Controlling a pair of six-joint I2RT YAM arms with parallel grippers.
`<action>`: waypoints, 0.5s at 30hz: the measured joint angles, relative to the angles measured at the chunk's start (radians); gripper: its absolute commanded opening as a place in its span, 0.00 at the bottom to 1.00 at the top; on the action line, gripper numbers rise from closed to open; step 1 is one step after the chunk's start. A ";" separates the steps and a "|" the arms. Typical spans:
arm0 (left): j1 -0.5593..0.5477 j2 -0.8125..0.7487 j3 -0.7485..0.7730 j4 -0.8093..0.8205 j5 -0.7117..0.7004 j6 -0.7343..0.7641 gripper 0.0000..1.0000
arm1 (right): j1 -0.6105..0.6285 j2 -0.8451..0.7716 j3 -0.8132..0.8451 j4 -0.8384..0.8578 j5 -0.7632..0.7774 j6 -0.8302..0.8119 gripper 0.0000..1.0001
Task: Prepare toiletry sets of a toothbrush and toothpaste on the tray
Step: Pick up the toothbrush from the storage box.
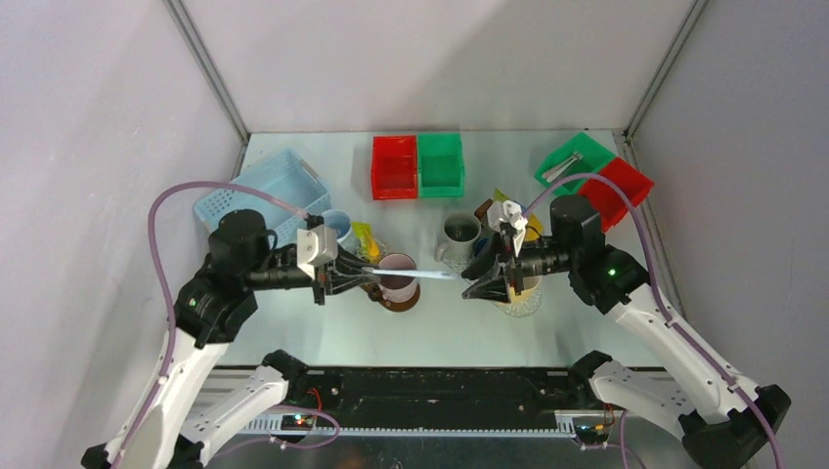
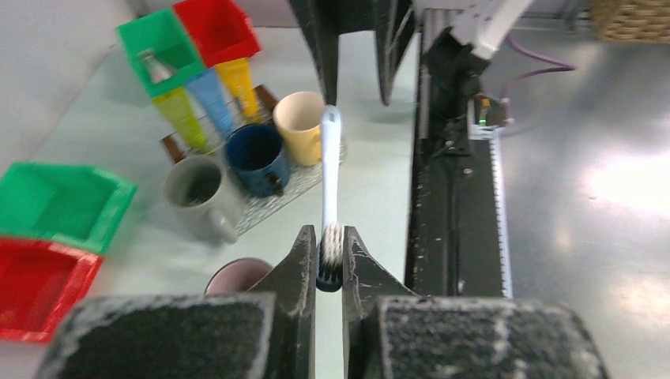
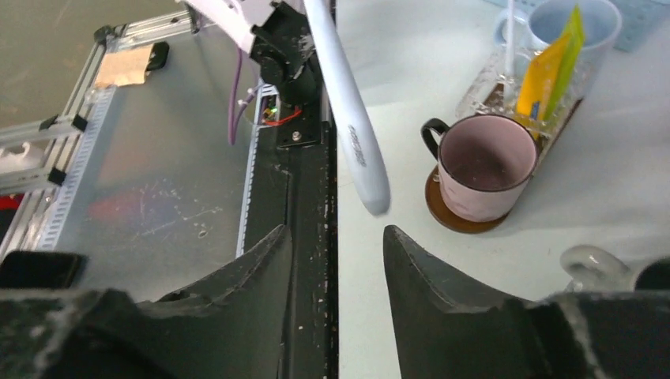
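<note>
You have in view: mug [image 3: 482, 170] [image 3: 569, 20] [image 2: 193, 189] [image 2: 257, 158] [image 2: 300, 118], five; tube [image 3: 553, 67] [image 2: 180, 110] [image 2: 209, 95] [image 2: 239, 83], four; toothbrush [image 2: 329, 174] [image 3: 510, 39], two; red bin [image 1: 394, 166] [image 1: 626, 191], two; green bin [image 1: 441, 164] [image 1: 577, 156], two, one of each colour upper centre, one upper right; blue basket [image 1: 259, 191], one, upper left; silvery item [image 1: 557, 171], kind unclear, one, upper right.

The toothbrush [image 2: 330, 170] is showing smooth, glossy pale plastic. The left gripper [image 2: 329, 235] is looking matt black, its surface rough and speckled. The pink mug [image 3: 483, 162] is looking like smooth glazed ceramic. The worktop [image 1: 323, 332] is appearing smooth, faintly glossy.

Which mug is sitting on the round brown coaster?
The pink ceramic mug under the white toothbrush; not the grey mug, dark blue mug, yellow mug or light blue mug.
</note>
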 measured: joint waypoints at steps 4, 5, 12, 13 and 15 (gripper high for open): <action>0.000 -0.091 -0.037 -0.021 -0.153 -0.021 0.00 | -0.019 -0.016 -0.002 -0.033 0.060 -0.002 0.69; 0.000 -0.115 -0.047 -0.029 -0.193 -0.029 0.00 | -0.024 -0.024 -0.002 -0.039 0.077 -0.001 0.73; 0.000 -0.259 -0.067 -0.134 -0.530 -0.110 0.00 | -0.067 -0.098 -0.002 -0.061 0.234 0.011 0.79; 0.000 -0.266 -0.067 -0.153 -0.572 -0.124 0.00 | -0.071 -0.108 -0.002 -0.063 0.262 0.014 0.79; 0.000 -0.272 -0.067 -0.192 -0.648 -0.148 0.00 | -0.077 -0.124 -0.002 -0.069 0.309 0.018 0.79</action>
